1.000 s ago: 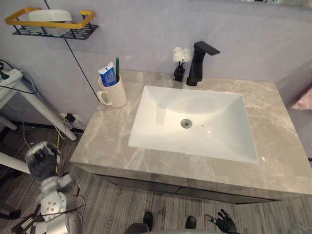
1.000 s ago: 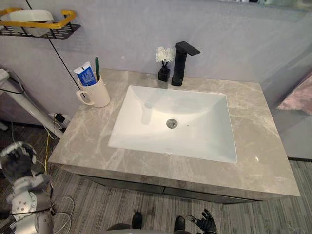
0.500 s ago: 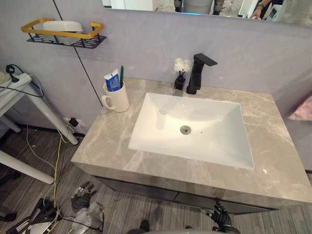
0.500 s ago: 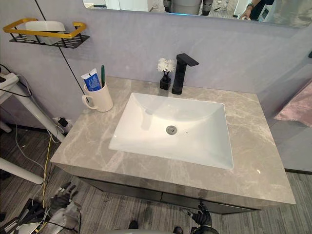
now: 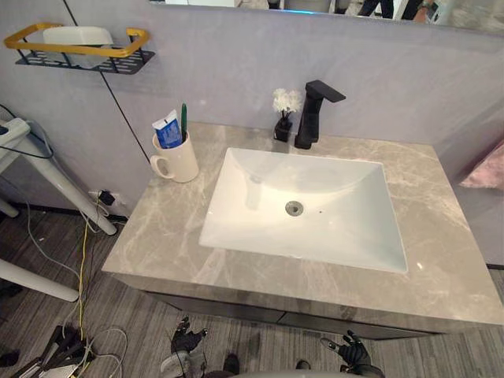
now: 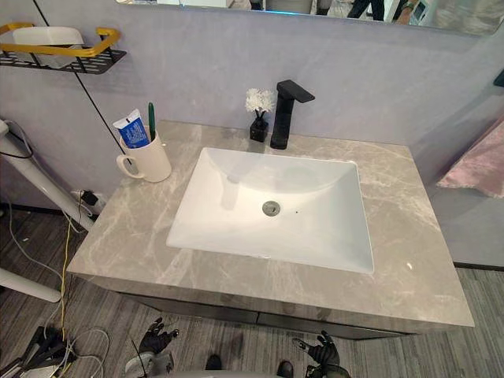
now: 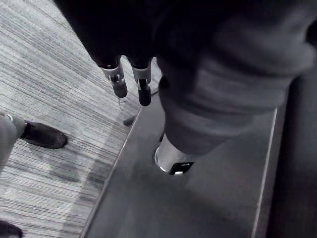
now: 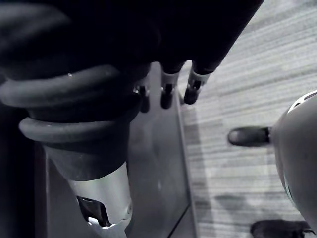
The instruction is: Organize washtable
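Grey washtable (image 5: 157,236) looks tidy; your left hand (image 5: 187,340) has dropped to the bottom of the frame like your right hand (image 5: 352,350), both spread and empty, so you seem done

The left hand (image 5: 187,341), at about seven o'clock in the head view, and the right hand (image 5: 352,352), near five o'clock, both look small and dark, with thin fingers. Seen from the wrists, each wears a dark ribbed cover (image 7: 233,79) of thick rounded folds, like a rubber bellows. Beyond it are slim silver fingers (image 7: 119,82) with dark tips and a stout silver thumb (image 8: 101,201) with a small dark square inset near its end.
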Tool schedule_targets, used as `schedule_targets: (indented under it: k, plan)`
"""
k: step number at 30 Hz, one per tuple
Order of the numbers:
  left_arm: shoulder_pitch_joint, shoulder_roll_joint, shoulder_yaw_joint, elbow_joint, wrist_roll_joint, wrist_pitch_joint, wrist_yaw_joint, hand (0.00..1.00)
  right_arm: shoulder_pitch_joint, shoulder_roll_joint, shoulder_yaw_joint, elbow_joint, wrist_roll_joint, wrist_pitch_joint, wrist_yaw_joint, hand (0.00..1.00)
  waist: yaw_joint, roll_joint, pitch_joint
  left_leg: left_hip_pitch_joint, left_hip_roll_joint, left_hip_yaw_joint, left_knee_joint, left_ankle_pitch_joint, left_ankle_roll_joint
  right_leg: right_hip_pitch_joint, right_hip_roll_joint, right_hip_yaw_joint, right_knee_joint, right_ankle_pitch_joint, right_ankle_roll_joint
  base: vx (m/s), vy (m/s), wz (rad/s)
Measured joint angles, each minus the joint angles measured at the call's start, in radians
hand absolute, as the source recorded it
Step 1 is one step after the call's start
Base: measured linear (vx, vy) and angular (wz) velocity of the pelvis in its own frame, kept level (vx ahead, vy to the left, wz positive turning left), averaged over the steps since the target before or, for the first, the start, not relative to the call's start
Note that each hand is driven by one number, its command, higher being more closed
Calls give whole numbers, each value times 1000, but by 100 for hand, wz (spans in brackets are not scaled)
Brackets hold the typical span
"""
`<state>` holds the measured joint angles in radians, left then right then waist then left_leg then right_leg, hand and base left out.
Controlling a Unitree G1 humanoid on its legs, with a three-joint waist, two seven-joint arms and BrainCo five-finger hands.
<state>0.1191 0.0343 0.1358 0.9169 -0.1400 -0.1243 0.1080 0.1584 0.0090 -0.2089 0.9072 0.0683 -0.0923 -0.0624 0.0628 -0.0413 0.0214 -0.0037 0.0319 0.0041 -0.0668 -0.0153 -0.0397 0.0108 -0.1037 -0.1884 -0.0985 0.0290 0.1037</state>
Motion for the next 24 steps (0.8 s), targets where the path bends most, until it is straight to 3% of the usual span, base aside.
schedule_targets:
  k: [5,9,10,11,13,15,16,17,18,19,21,22,23,24]
  plan:
    - [-12,11,-31,31,34,9,0,0,-25,-19,25,19,0,0,3,0,-22,3,14,-2,-16,-19,11,0,0,4,-5,-8,0,1,1,-30,8,6]
    - [-53,-1,-67,55,57,11,0,0,-36,-20,34,15,0,1,2,0,-25,9,58,-65,-24,-88,57,11,-5,4,-17,-86,5,2,3,-61,-7,57]
    - [-83,-18,-68,51,72,11,0,0,-54,-21,34,-2,0,2,2,0,-19,20,107,-84,-26,-107,77,21,-18,-2,-26,-116,37,-9,6,-121,4,68]
    - [-91,-25,-68,49,73,11,1,0,-56,-22,35,-13,0,2,1,0,-19,24,118,-94,-26,-111,81,27,-26,-16,-30,-124,56,-16,3,-120,16,53]
    - [-96,-41,-68,35,74,11,2,0,-78,-20,47,-54,2,8,-2,0,-20,33,123,-126,-21,-111,80,42,-49,-76,-42,-138,139,-49,-4,-118,7,25]
    - [-89,-43,-85,21,75,12,1,0,-76,-14,53,-73,2,11,1,0,-19,28,122,-142,-14,-110,81,43,-51,-125,-50,-140,215,-76,-14,-118,-3,5]
    - [-87,-34,-91,15,75,12,-2,0,-65,-2,52,-101,2,9,-1,0,-21,19,120,-151,-9,-69,98,17,-34,-150,-70,-141,229,-82,-21,-85,21,-3]
    - [-94,-35,-95,9,77,13,-11,0,-65,-3,49,-114,2,3,-3,0,-28,-1,131,-174,-5,13,264,-27,20,-156,-105,-136,249,-81,-21,-62,31,-2]
    - [-93,-38,-98,3,78,13,-18,0,-61,-7,50,-117,2,3,-2,0,-36,-8,130,-171,4,41,348,-57,25,-155,-121,-132,259,-81,-20,-12,78,14]
    - [-81,-52,-113,-4,86,12,-22,0,-46,-22,49,-128,2,0,-2,0,-58,1,104,-142,54,70,467,-110,-32,-159,-141,-137,272,-74,-9,0,113,13]
    - [-80,-70,-132,-4,96,11,-23,0,-44,-36,46,-122,8,0,-1,0,-67,45,77,-87,94,54,395,-153,-97,-182,-125,-132,275,-53,20,-27,227,6]
    - [-83,-69,-135,-4,100,11,-23,0,-49,-36,38,-111,11,0,0,0,-74,57,69,-84,90,60,365,-164,-89,-192,-125,-130,265,-39,27,-91,243,8]
    - [-89,-61,-149,-2,114,12,-23,0,-69,-16,32,-87,12,1,4,0,-82,47,73,-81,83,66,320,-172,-81,-197,-126,-138,235,-4,20,-133,176,-4]
    - [-91,-35,-162,-1,114,13,-23,0,-82,7,32,-62,12,2,6,0,-72,27,73,-78,73,69,292,-175,-78,-208,-126,-134,216,26,12,-172,170,-7]
